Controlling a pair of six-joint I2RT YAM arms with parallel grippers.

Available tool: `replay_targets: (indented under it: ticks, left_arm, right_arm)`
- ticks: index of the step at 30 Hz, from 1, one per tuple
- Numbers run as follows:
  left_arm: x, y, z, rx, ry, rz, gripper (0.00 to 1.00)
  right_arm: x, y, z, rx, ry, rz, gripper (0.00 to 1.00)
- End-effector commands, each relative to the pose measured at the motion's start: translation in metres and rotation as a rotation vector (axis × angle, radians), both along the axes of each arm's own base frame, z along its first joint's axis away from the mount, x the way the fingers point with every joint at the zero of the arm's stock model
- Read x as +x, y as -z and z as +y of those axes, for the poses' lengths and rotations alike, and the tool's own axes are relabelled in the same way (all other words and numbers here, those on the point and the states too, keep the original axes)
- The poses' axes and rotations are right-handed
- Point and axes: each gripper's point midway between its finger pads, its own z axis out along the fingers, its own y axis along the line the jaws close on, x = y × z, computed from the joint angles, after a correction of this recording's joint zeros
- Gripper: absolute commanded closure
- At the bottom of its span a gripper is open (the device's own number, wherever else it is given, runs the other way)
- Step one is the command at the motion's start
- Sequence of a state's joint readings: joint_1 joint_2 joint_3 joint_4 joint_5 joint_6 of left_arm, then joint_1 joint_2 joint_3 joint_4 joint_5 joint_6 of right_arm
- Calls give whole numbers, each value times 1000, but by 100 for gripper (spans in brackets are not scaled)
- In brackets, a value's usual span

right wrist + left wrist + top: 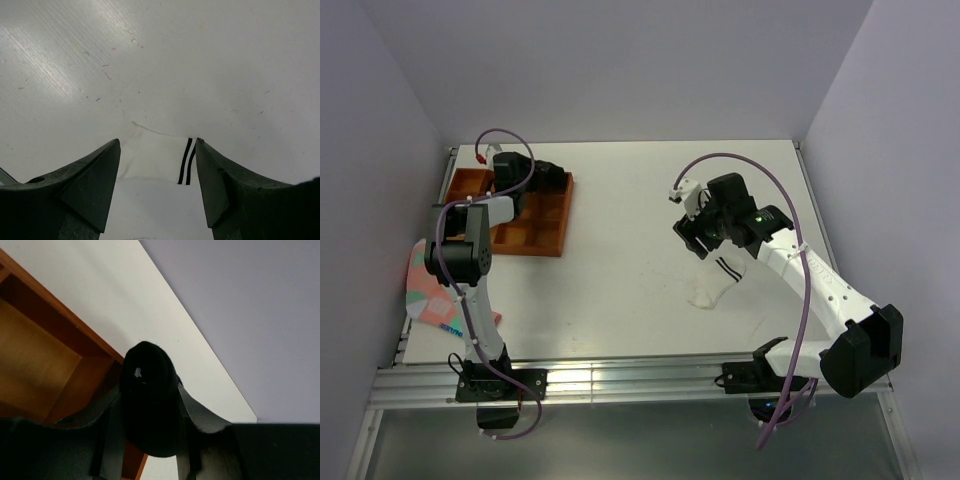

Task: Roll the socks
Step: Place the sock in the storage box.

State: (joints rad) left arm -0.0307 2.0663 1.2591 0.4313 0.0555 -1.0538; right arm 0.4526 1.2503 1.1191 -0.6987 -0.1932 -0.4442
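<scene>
Right arm (820,290), nearest, reaches over table (620,310). Tray (535,238) sits at 10 o'clock. Pink cloth (425,295) lies at 9 o'clock, off the work area. Right gripper (158,142) hangs spread wide over the striped cuff of white sock (150,160) at 4 o'clock, apparently lined up to start rolling. Left gripper (538,172), above the tray's far edge, clamps bundled black sock (147,405), presumably for depositing.

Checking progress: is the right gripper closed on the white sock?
No, the right gripper stands wide open over the white sock, which lies on the table.
</scene>
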Motion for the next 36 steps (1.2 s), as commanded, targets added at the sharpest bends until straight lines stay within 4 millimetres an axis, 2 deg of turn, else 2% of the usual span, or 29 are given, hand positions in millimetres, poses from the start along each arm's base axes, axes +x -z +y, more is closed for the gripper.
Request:
replay_targets:
  ticks: [1, 6, 7, 10, 14, 17, 18, 20, 21, 27, 34, 36]
  left_arm:
    - [10, -8, -2, 32, 17, -9, 100]
    - [5, 8, -1, 52, 10, 54, 100]
    - [1, 17, 0, 56, 4, 91, 100]
    - [0, 20, 0, 68, 6, 104, 100]
    - [-10, 39, -3, 104, 17, 214, 100]
    - [-8, 41, -7, 107, 24, 246, 100]
    - [-13, 48, -3, 125, -2, 295, 100]
    - [-11, 49, 0, 143, -13, 325, 100]
    - [-18, 55, -1, 155, -14, 376, 100]
    - [-12, 58, -4, 196, -28, 450, 100]
    - [-10, 78, 1, 216, -78, 556, 100]
    - [-15, 83, 2, 213, -91, 598, 100]
  right_arm:
    - [5, 0, 2, 9, -9, -13, 31]
    - [5, 4, 2, 9, -10, -2, 31]
    - [5, 5, 3, 10, -9, 2, 31]
    - [3, 7, 3, 9, -14, 9, 31]
    - [3, 7, 3, 9, -10, 12, 31]
    - [2, 8, 3, 10, -14, 21, 31]
    - [1, 8, 3, 10, -16, 24, 31]
    - [0, 8, 4, 10, -20, 26, 31]
    - [0, 9, 3, 10, -17, 28, 31]
    - [-5, 9, 6, 22, -27, 57, 31]
    - [-7, 6, 1, 4, -19, 59, 31]
    - [-9, 8, 0, 0, -19, 64, 31]
